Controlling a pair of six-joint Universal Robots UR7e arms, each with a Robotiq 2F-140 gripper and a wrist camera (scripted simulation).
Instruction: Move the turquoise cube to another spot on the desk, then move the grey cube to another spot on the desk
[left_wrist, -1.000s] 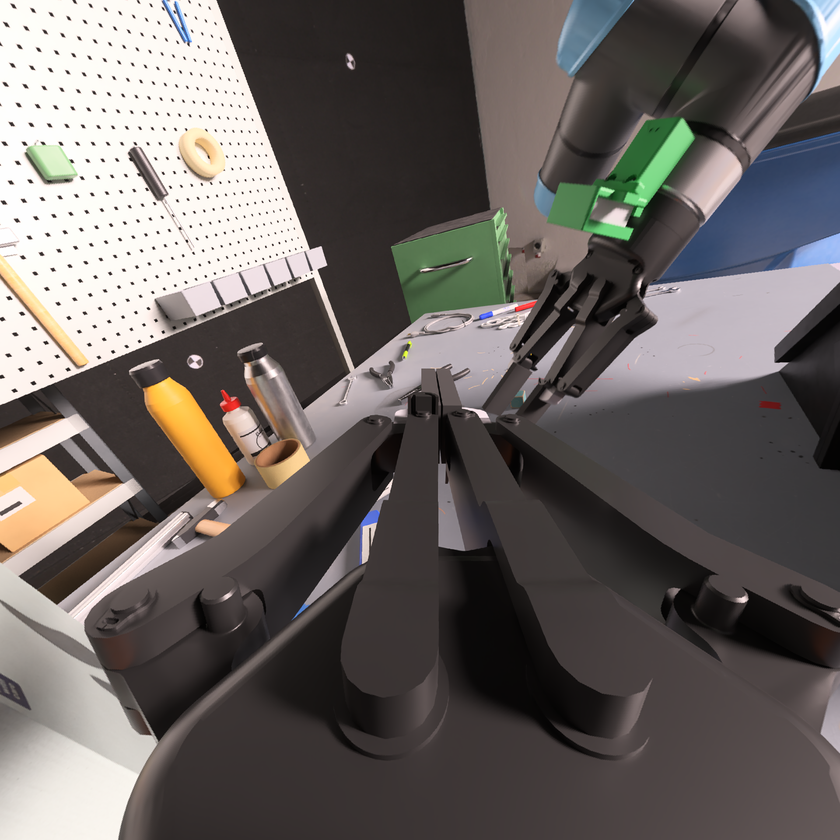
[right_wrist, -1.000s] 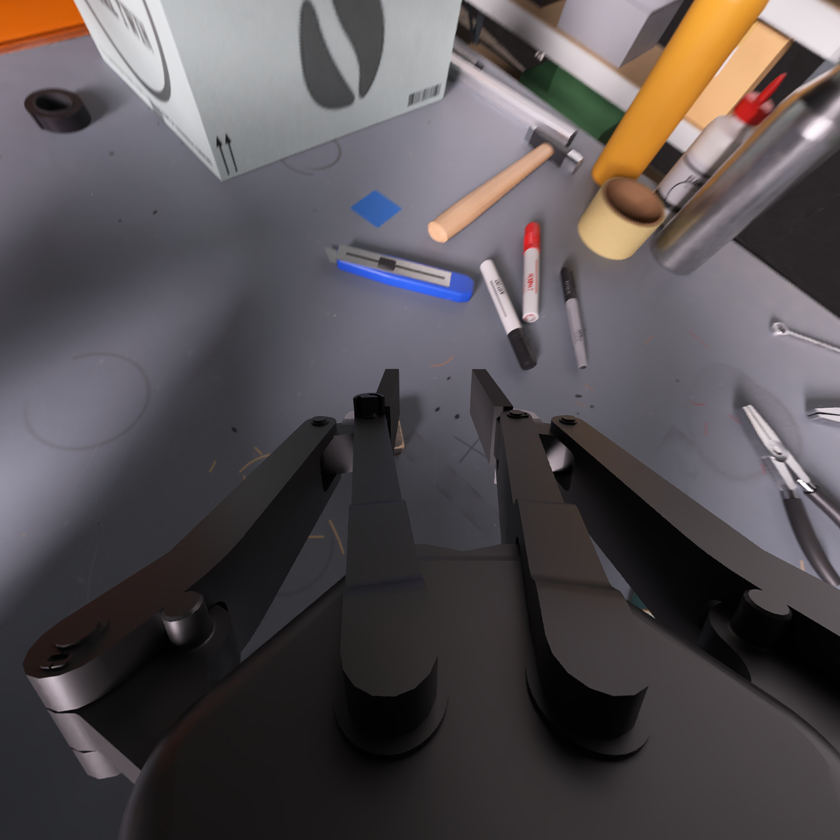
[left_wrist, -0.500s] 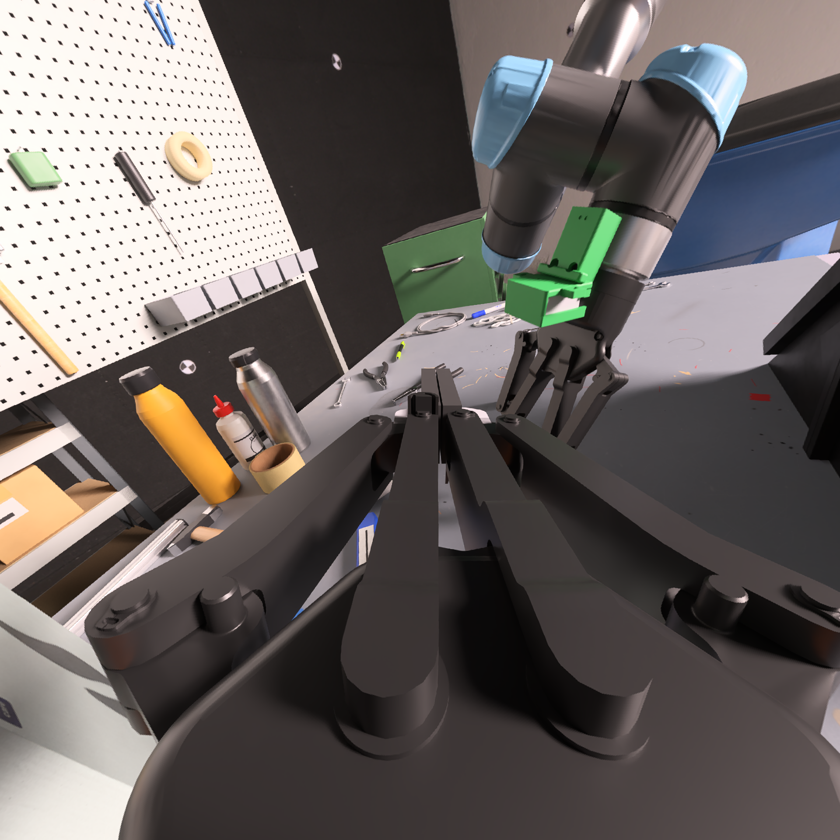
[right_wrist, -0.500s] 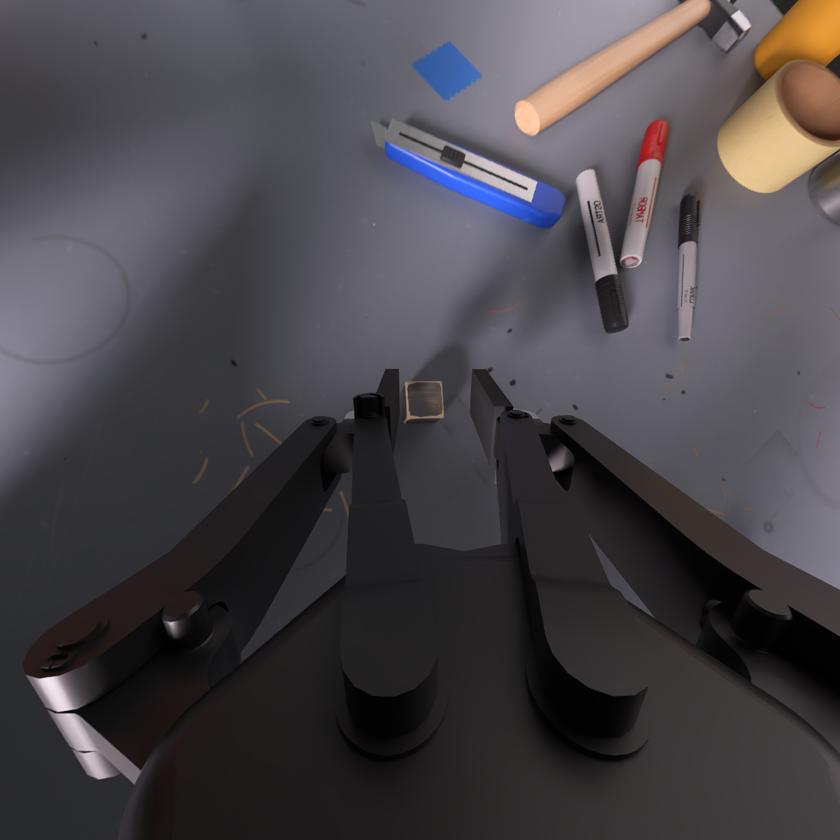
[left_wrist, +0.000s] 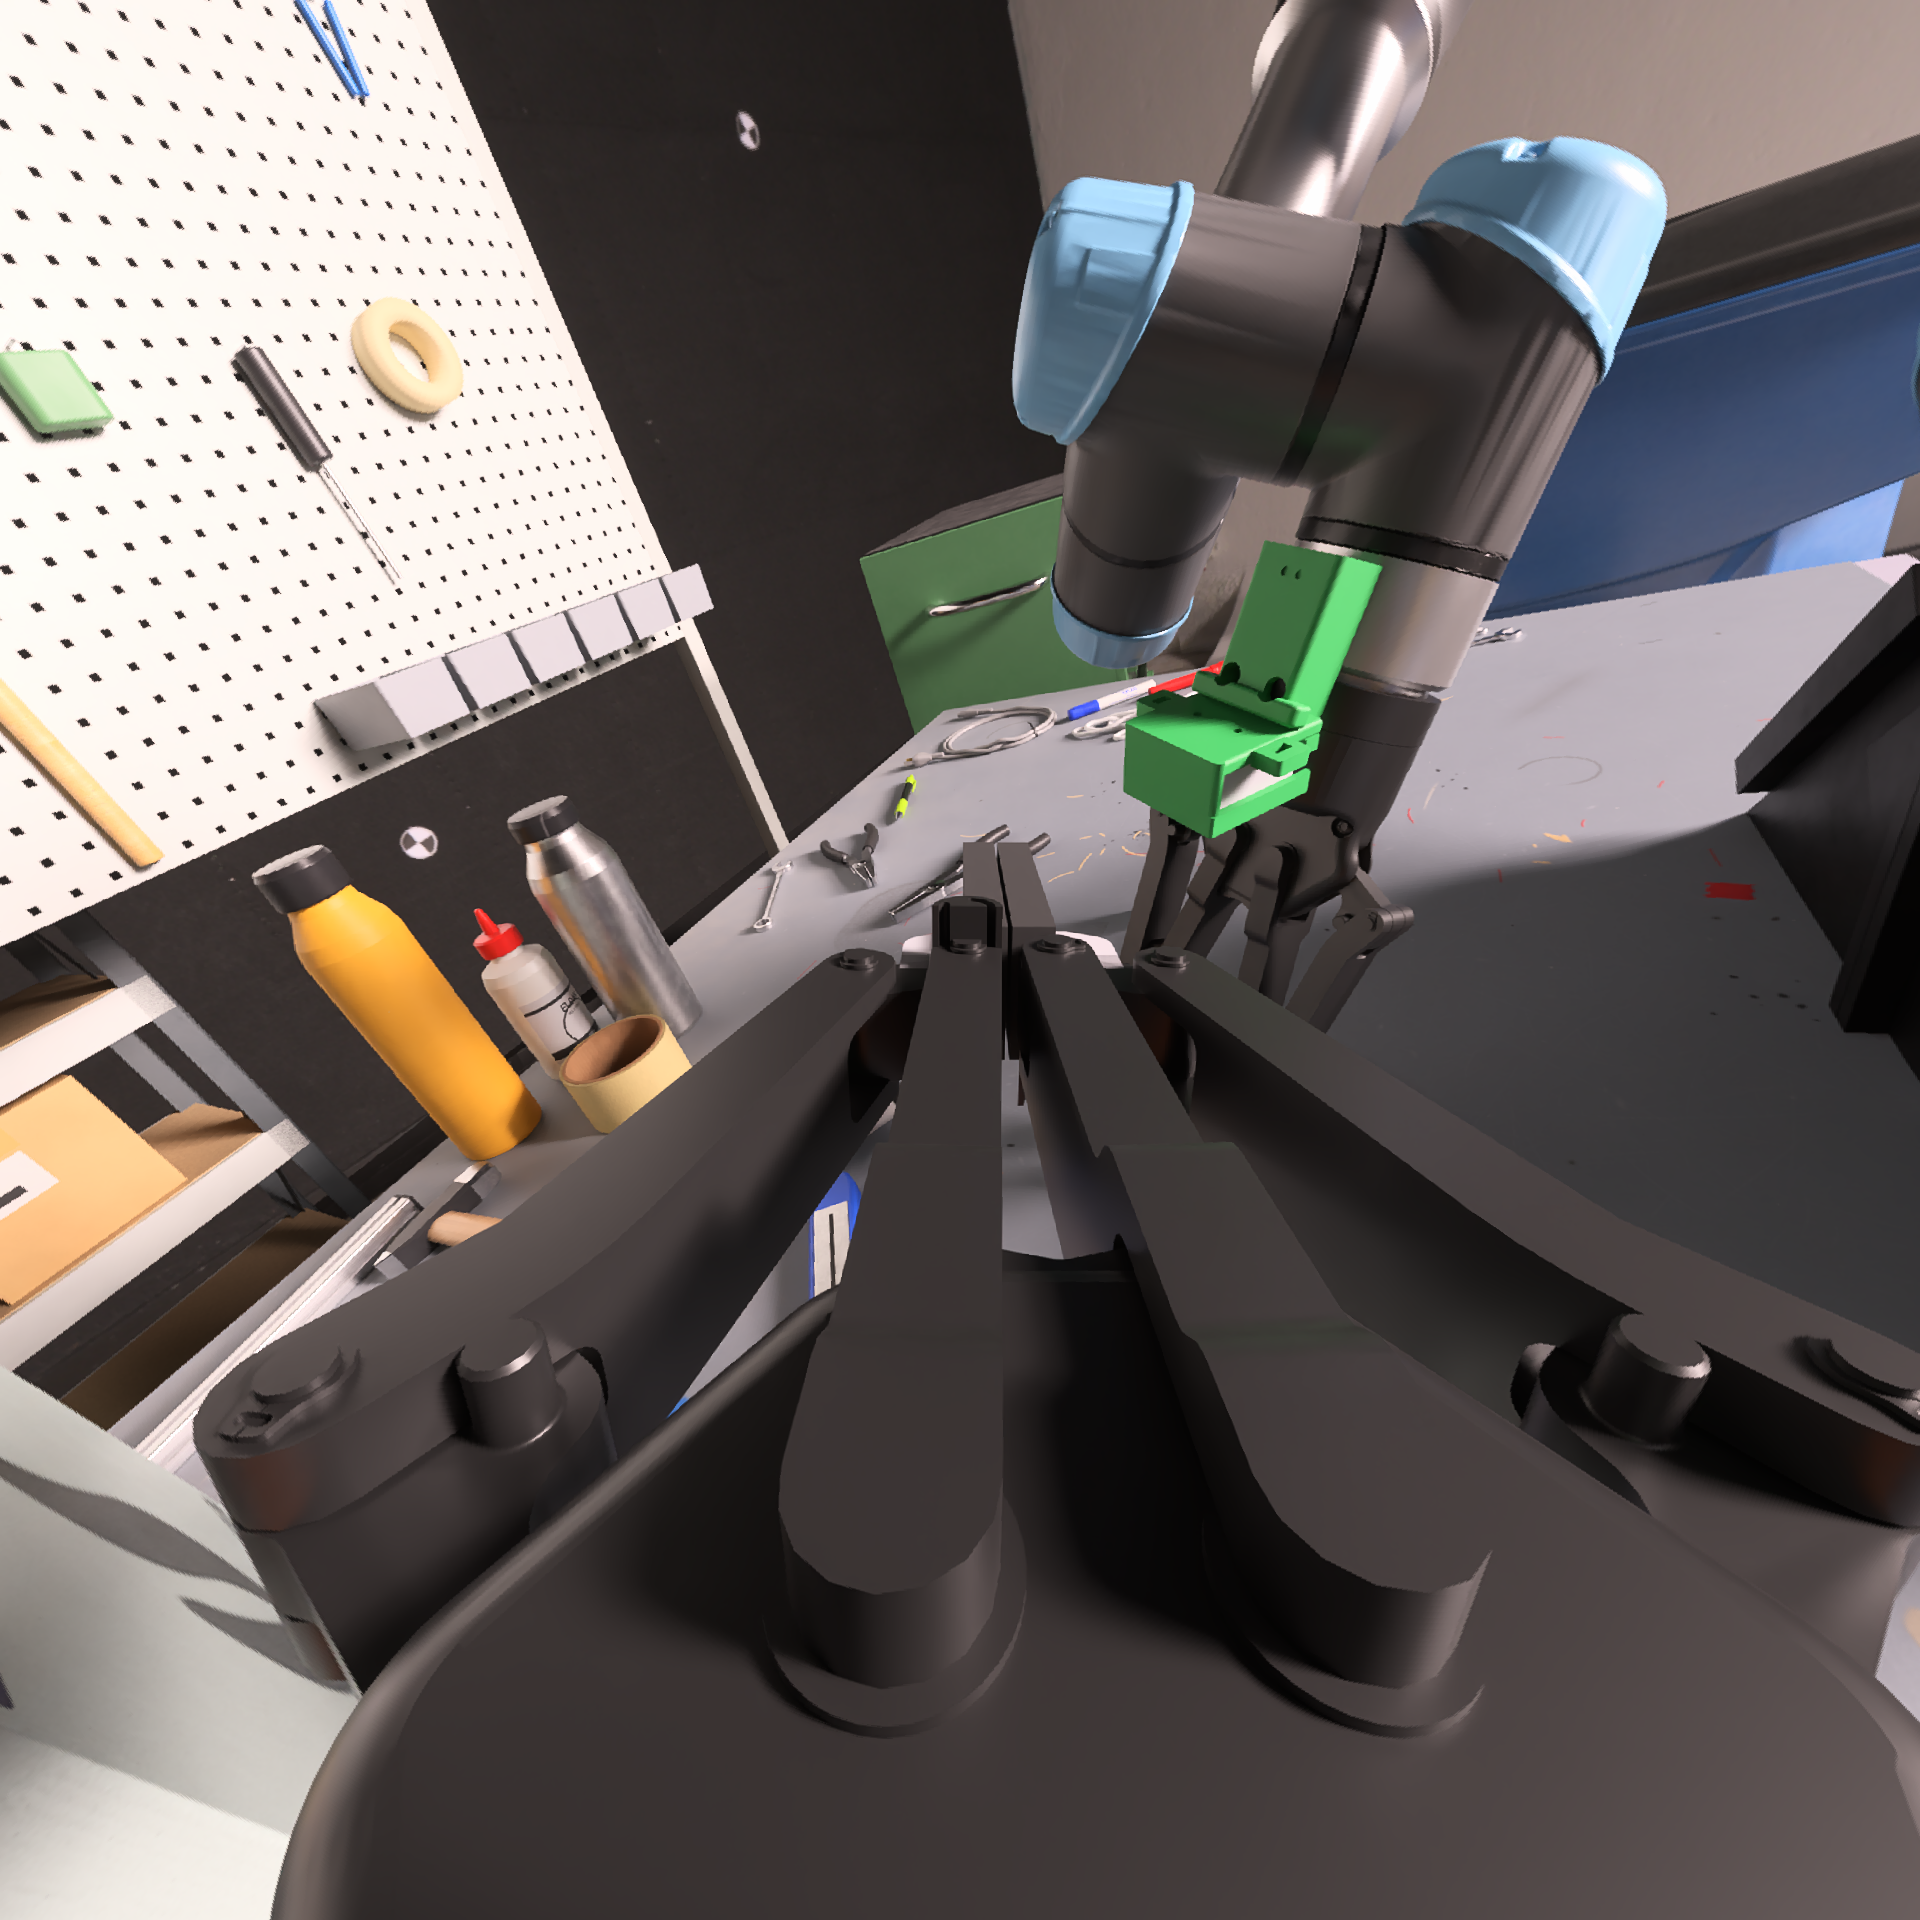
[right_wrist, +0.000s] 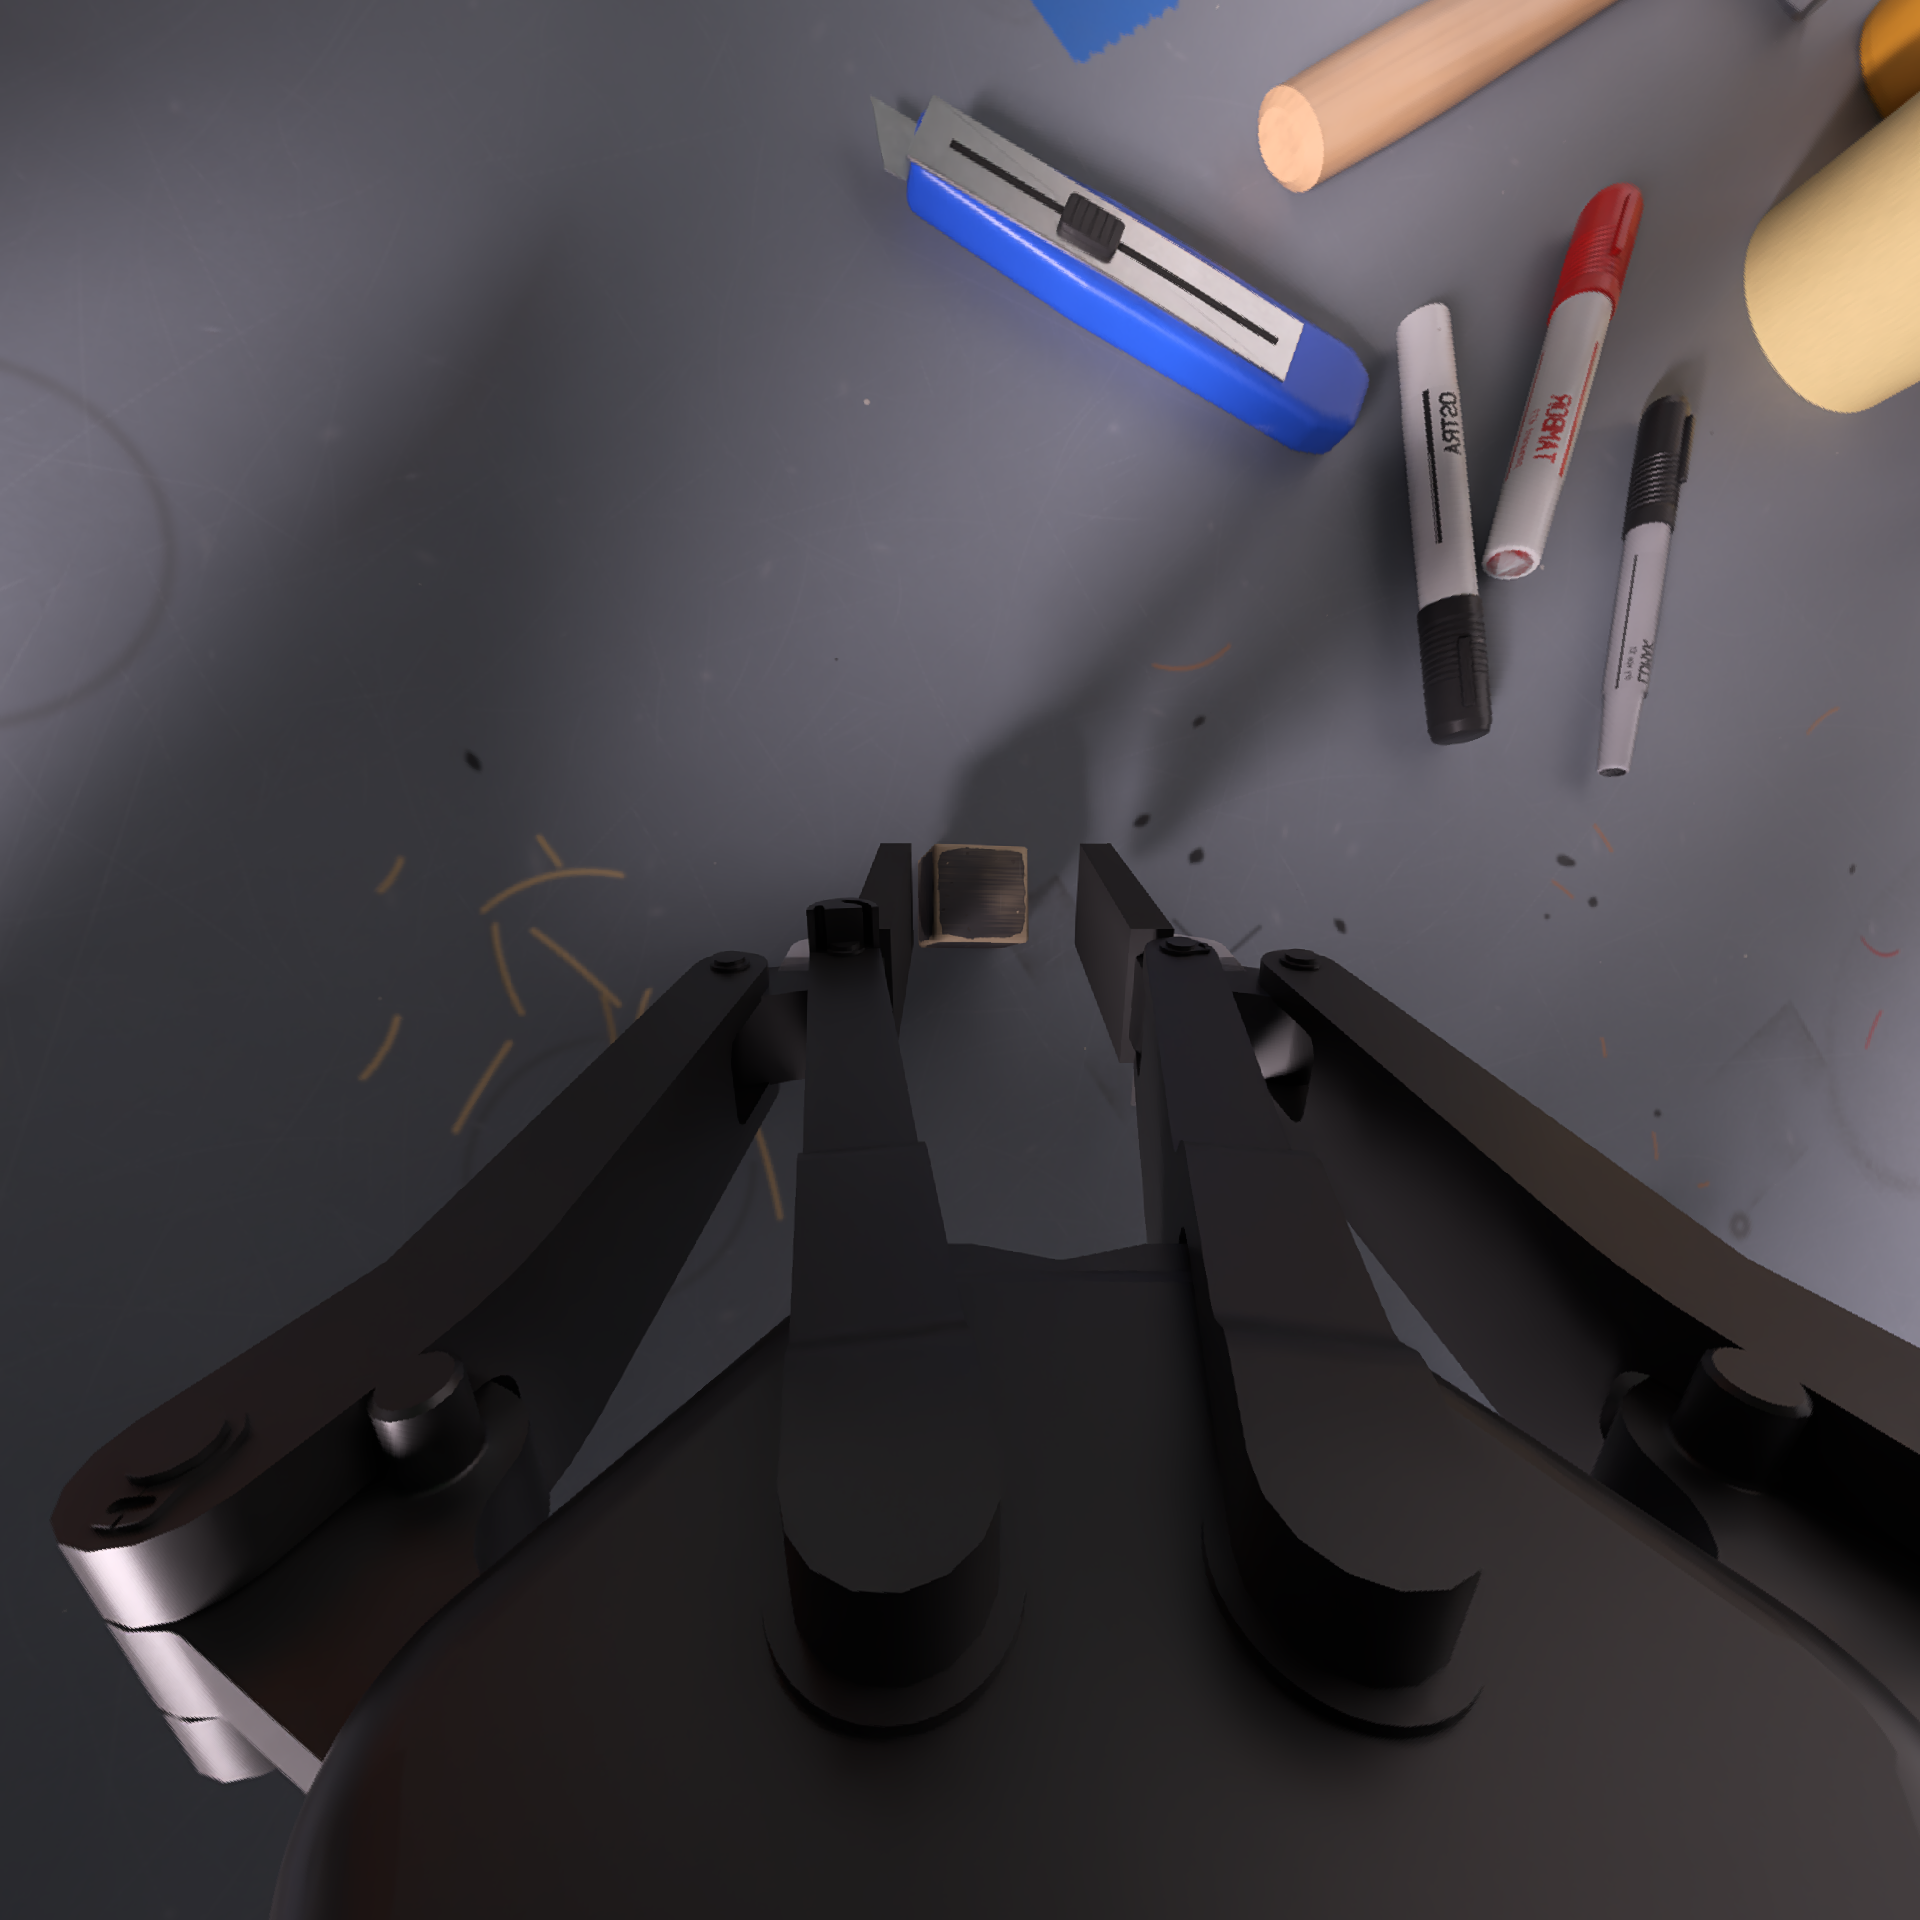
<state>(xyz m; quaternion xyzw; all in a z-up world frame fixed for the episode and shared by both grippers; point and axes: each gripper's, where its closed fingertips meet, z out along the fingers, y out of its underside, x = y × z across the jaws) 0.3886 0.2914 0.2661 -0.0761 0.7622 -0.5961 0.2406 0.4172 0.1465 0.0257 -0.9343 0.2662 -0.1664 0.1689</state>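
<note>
The grey cube (right_wrist: 974, 896) sits on the bench (right_wrist: 520, 468) between the two fingers of the right claw (right_wrist: 992, 899). It lies just beside the finger on the left of the picture; whether it touches that finger cannot be told, and a clear gap separates it from the other finger. The right claw is partly open, its jaws spread wider than the cube and gripping nothing. The cube's top face is dark grey with pale tan edges. The turquoise cube cannot be made out in either view.

Farther along the bench from the cube lies a blue box cutter (right_wrist: 1122, 281), and to the right of it three markers lie side by side: one with a black cap (right_wrist: 1444, 520), one with a red cap (right_wrist: 1564, 379), and a thinner one (right_wrist: 1642, 582). A wooden hammer handle (right_wrist: 1423, 83) and a cream tape roll (right_wrist: 1839, 281) sit near the top right corner.

In the left wrist view, the left claw (left_wrist: 995, 883) is closed with its fingertips together and nothing between them. Beyond it the right arm (left_wrist: 1320, 343) reaches down to the bench. An orange bottle (left_wrist: 400, 1003), a small glue bottle (left_wrist: 530, 987) and a silver bottle (left_wrist: 608, 914) stand on the bench.
</note>
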